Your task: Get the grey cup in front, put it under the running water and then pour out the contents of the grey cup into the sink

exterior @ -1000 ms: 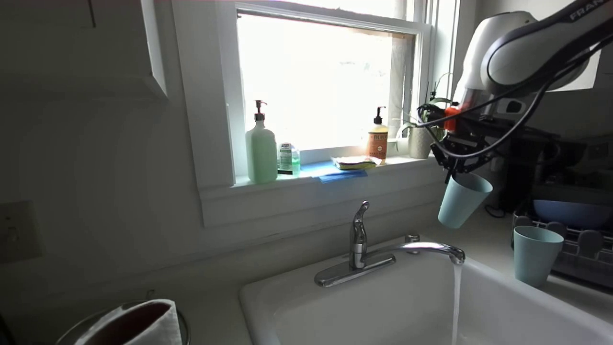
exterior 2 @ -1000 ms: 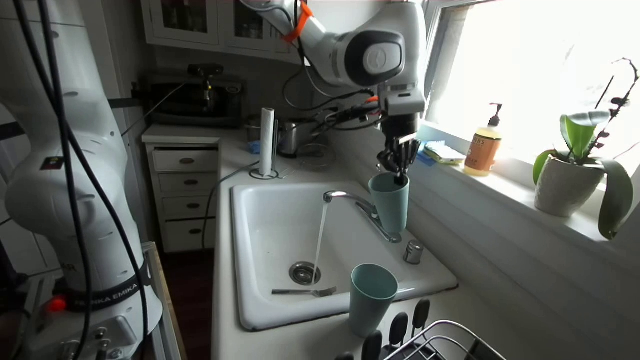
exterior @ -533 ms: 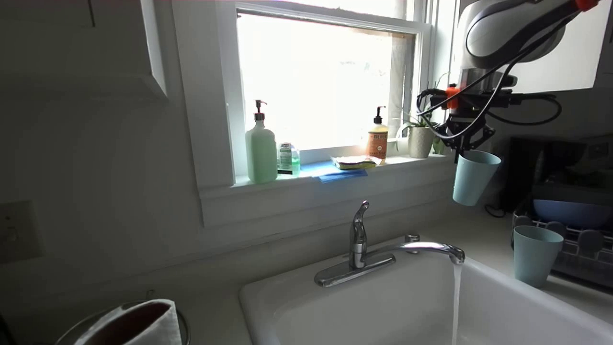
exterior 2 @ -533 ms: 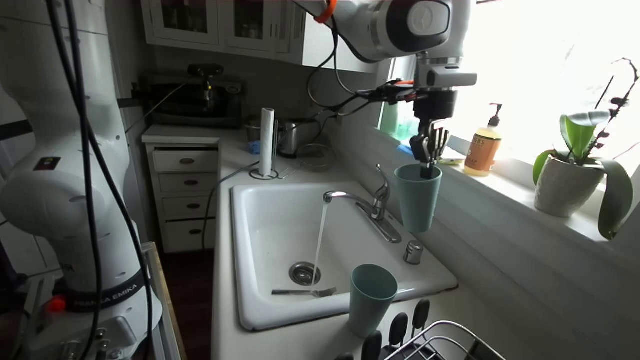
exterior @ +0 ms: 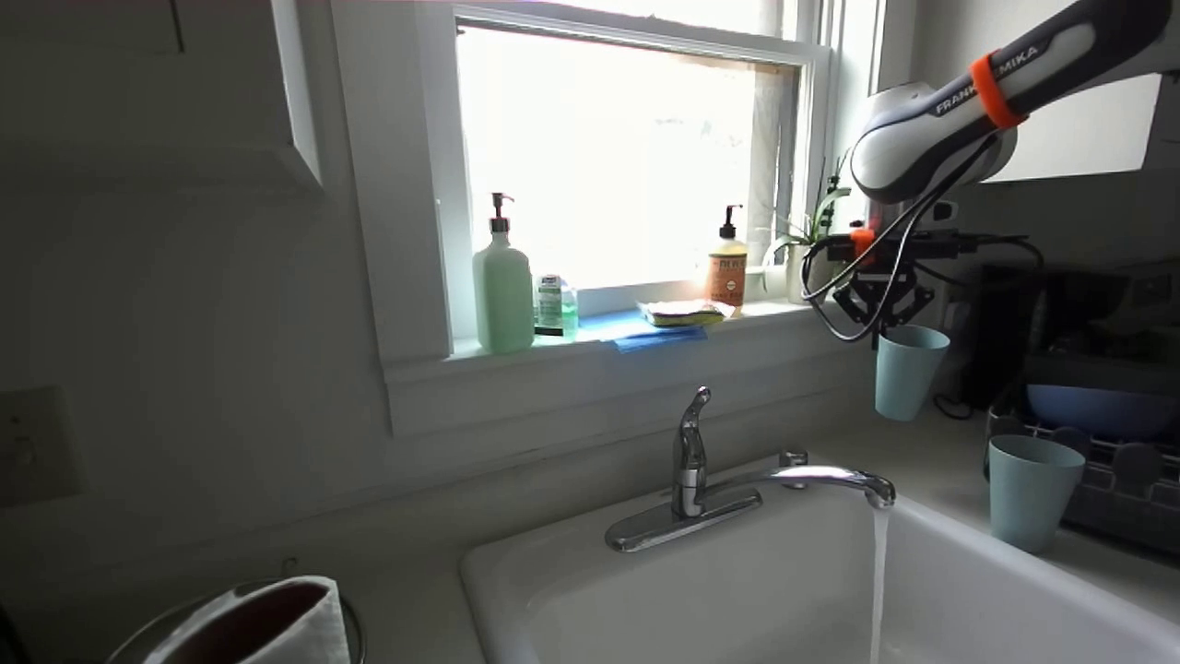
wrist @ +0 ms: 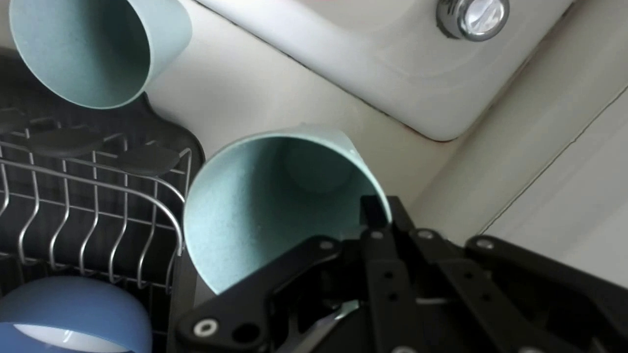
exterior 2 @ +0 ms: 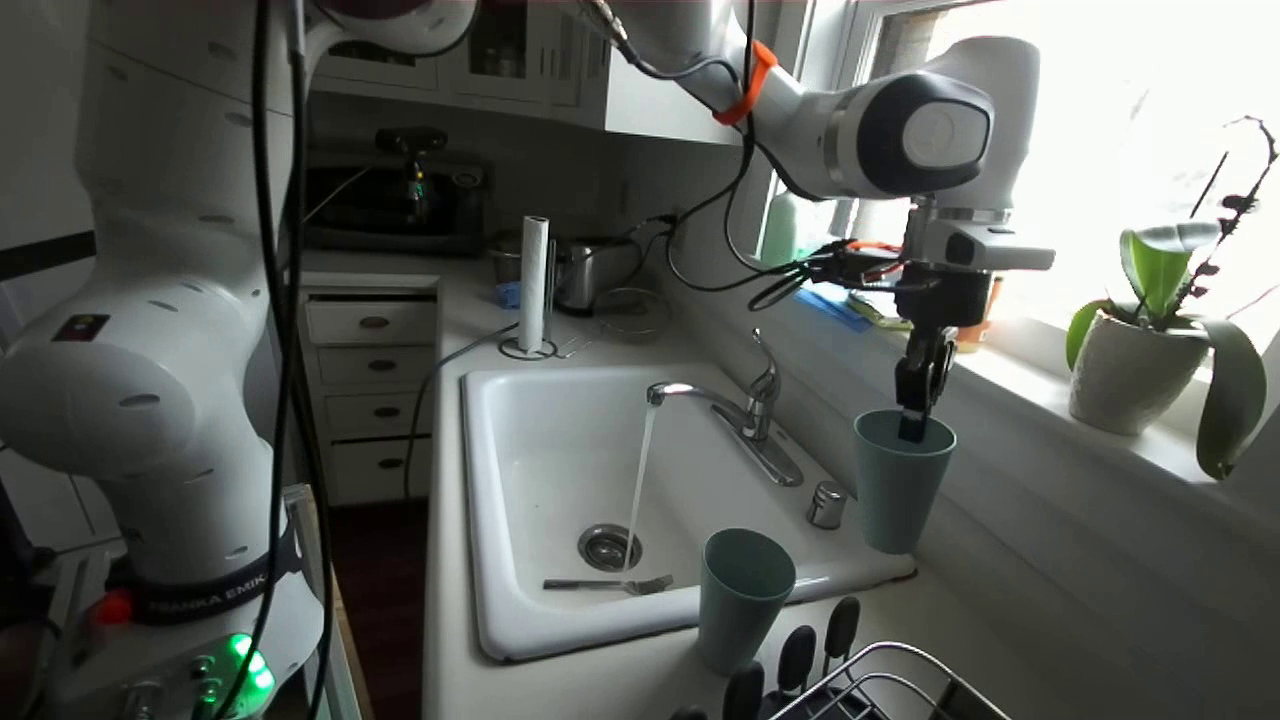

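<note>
The grey cup (exterior: 909, 373) hangs in the air nearly upright, past the faucet, in both exterior views (exterior 2: 903, 490). My gripper (exterior: 879, 337) is shut on its rim, one finger inside and one outside, as the wrist view shows (wrist: 386, 211). The wrist view looks into the cup (wrist: 274, 206), over the counter between sink and rack; I see no clear liquid. The running water (exterior 2: 641, 480) falls from the faucet spout into the white sink (exterior 2: 478, 500), apart from the cup. A similar paler tumbler (exterior 2: 745, 600) stands upright on the counter beside the sink, also in the wrist view (wrist: 78, 54).
A wire dish rack (wrist: 122, 196) with a blue bowl (wrist: 73, 309) stands by the counter tumbler. The faucet (exterior 2: 755, 410) and a chrome cap (exterior 2: 827, 504) rise from the sink's back edge. A potted plant (exterior 2: 1130, 370) and soap bottles (exterior: 503, 286) line the windowsill.
My gripper has carried the grey cup away from the faucet toward the rack end of the counter. It first rose, then came lower, and the cup is more upright. The water still runs.
</note>
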### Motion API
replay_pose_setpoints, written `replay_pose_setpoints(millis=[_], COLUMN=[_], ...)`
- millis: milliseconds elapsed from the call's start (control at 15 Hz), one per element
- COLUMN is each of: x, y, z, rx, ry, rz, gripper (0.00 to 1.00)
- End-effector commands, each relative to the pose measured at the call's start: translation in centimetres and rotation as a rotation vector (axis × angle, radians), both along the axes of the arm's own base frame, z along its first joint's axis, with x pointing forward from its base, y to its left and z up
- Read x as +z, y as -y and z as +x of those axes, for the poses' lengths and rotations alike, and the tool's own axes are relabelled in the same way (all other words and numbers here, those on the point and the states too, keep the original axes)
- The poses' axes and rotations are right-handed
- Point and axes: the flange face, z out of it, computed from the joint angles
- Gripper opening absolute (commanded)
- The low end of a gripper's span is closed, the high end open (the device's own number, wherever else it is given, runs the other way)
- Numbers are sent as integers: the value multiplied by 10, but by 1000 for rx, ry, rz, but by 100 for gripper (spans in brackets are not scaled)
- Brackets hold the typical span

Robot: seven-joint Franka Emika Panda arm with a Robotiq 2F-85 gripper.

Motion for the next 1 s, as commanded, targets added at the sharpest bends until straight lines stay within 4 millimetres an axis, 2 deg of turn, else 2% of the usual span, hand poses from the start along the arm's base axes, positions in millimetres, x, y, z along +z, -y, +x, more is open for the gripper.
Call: replay_pose_setpoints(millis=[0, 267, 533, 933], x=[-20, -44, -65, -100], y=[26, 48, 62, 66], z=[9, 5, 2, 0], rx=[36, 54, 44, 12], ry=[-33, -52, -63, -89], rz=[65, 146, 163, 180], gripper=[1, 1, 1, 1])
